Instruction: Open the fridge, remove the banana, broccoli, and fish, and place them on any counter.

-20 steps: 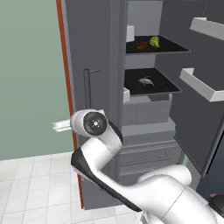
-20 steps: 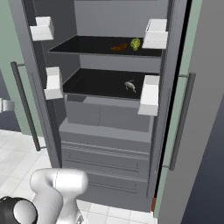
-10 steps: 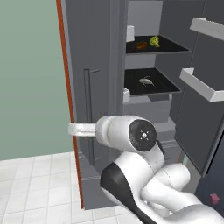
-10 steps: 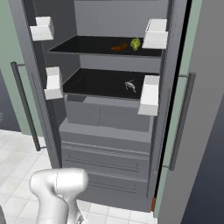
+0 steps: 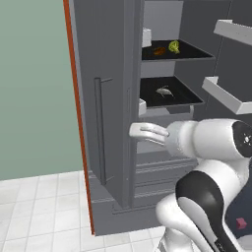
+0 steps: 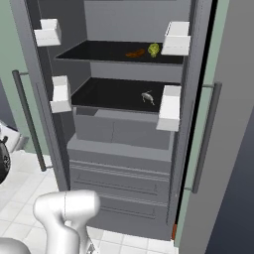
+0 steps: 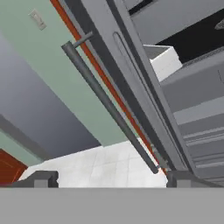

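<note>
The fridge (image 6: 124, 149) stood with both doors swung wide, its dark shelves and lower drawers exposed. In the right base view the banana (image 6: 135, 53) lay on the upper shelf, towards its right end, with its long axis running roughly left to right along the shelf. The broccoli (image 6: 154, 49) sat just beside it on the right, a lumpy yellow-green ball very close to the banana; whether they touched could not be told. A white door bin (image 6: 175, 38) stood close to the right of the broccoli. One shelf lower, the fish (image 6: 147, 97) lay right of centre, well apart from the other two, small and pale against the black shelf; its body ran at a slant, but which end was the head was too small to tell.

From the left base view the same things showed deeper in: the banana (image 5: 159, 50) left of the broccoli (image 5: 173, 47) on the upper shelf, the fish (image 5: 164, 91) below with its length lying mostly left to right.

The gripper (image 5: 140, 131) was at the edge of the left door (image 5: 106, 98), below the fish's shelf and near the drawers. In the hand view its two dark fingertips (image 7: 41, 178) stood wide apart with nothing between them, so the claw was open and empty. The door's long thin handle (image 7: 109, 107) crossed that view on a diagonal, its lower end close to the right fingertip.
</note>
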Robot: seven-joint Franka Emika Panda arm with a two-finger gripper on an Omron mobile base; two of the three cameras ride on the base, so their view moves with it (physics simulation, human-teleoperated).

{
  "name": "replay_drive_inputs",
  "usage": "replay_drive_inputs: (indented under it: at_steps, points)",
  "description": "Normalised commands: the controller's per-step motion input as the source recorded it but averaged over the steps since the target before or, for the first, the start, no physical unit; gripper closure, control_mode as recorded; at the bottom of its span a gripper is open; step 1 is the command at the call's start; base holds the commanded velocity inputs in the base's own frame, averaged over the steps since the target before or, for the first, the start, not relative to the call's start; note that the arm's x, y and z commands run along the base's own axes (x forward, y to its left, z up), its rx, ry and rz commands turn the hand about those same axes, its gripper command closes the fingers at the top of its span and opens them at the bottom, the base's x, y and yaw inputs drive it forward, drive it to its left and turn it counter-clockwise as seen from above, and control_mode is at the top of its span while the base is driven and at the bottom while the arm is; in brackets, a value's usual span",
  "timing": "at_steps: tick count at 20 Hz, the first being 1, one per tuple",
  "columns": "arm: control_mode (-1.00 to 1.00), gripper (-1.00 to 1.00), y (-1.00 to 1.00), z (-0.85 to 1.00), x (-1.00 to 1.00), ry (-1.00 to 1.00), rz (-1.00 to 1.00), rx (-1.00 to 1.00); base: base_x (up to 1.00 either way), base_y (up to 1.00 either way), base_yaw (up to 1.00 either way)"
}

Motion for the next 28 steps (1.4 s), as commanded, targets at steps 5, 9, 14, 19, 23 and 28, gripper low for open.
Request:
replay_drive_inputs:
  at_steps: [5,9,14,19,23,28]
  points:
    - [-1.00,-1.00,-1.00,0.00,0.22,0.07,0.00,0.30,0.00,0.00,0.00]
    - [-1.00,-1.00,-1.00,-0.02,0.61,0.00,0.00,0.12,0.00,0.00,0.00]
    - [-1.00,-1.00,-0.99,-0.32,0.86,0.00,0.00,0.12,0.00,0.00,0.00]
    - [-1.00,-1.00,-0.74,-0.42,1.00,0.00,-0.02,0.01,0.00,0.00,0.00]
    - [-1.00,-1.00,-0.46,-0.45,1.00,0.03,0.00,0.03,0.00,0.00,0.00]
    - [-1.00,-1.00,0.03,-0.42,1.00,0.07,0.00,0.01,0.00,0.00,0.00]
